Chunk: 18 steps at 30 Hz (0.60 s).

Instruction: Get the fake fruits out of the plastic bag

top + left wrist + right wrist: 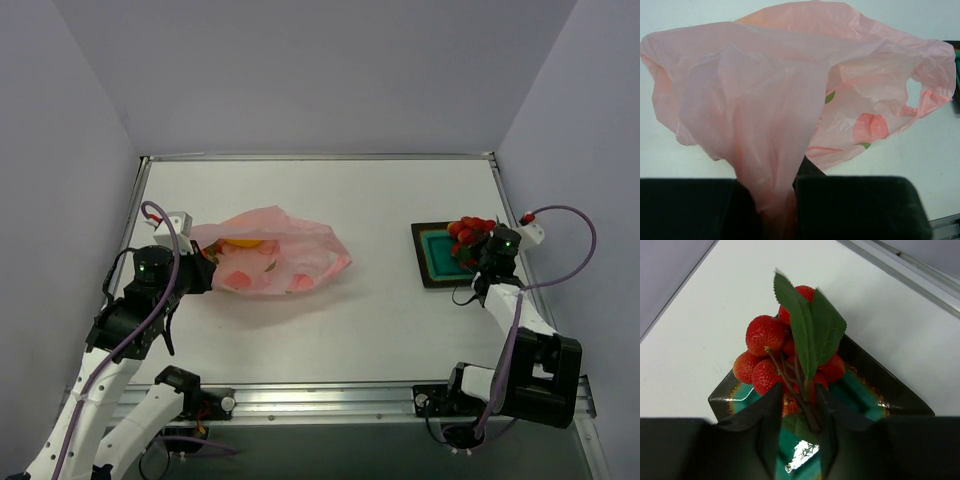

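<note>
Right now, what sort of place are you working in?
Probably a robot test cell in a lab: a bare white table with a metal frame rail, plain pale walls closing it in, and props only, a pink plastic bag and a bunch of red berries over a teal tray.

White tabletop (380, 320), flat. Square tray (421, 262) on right side: black rim, shiny blue-green inside, turned a bit crooked. Silver metal rail (320, 397) along near edge. Pale grey walls (300, 70) around.

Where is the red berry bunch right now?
In the top view it is on the right: the berry bunch is over the tray, its stem inside the right gripper.
</note>
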Motion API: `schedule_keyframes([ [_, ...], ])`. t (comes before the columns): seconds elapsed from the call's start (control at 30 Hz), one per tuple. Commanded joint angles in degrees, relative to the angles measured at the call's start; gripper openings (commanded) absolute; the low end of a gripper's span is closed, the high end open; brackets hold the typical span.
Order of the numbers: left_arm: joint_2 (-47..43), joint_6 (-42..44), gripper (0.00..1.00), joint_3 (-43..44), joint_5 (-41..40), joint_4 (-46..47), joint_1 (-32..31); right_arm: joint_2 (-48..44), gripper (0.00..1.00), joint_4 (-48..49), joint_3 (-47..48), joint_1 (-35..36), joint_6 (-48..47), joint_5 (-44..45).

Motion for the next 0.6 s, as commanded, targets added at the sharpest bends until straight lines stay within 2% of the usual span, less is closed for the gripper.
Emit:
schedule_keyframes([
  [0.0, 0.41, 0.66, 0.03, 2.11, -0.22, 0.26, -0.35, -2.75, 0.30, 0.66, -0.14, -1.55, 2.84, -0.19],
  [0.07, 0.76, 0.57, 0.02, 2.02, -0.04, 0.09, -0.26, -3.72, 0.50, -1.80, 0.21, -1.55, 3.10, 1.14],
  [0.1, 0.68, 0.40, 0.03, 2.02, 0.04, -0.09, -0.26, -4.77, 0.67, -2.77, 0.99, -1.55, 3.02, 0.79],
  [0.17, 0.50, 0.04, 0.02, 1.93, 0.04, -0.35, -0.26, -5.57, 0.78, -5.66, 2.14, -1.55, 2.49, -0.61],
  [0.37, 0.76, -0.49, 0.02, 1.67, 0.49, -0.44, -0.35, -9.96, 0.82, -11.11, 5.57, -1.11, 1.78, -3.17],
  [0.47, 0.76, -0.22, 0.03, 1.93, 0.13, -1.31, -0.35, -14.44, 0.89, -11.83, 6.18, 0.02, 2.40, -2.46],
  [0.57, 0.06, 0.39, 0.02, 1.85, -1.09, -2.98, -0.26, -19.54, 0.89, -9.82, 6.54, 7.13, 2.05, -0.62],
])
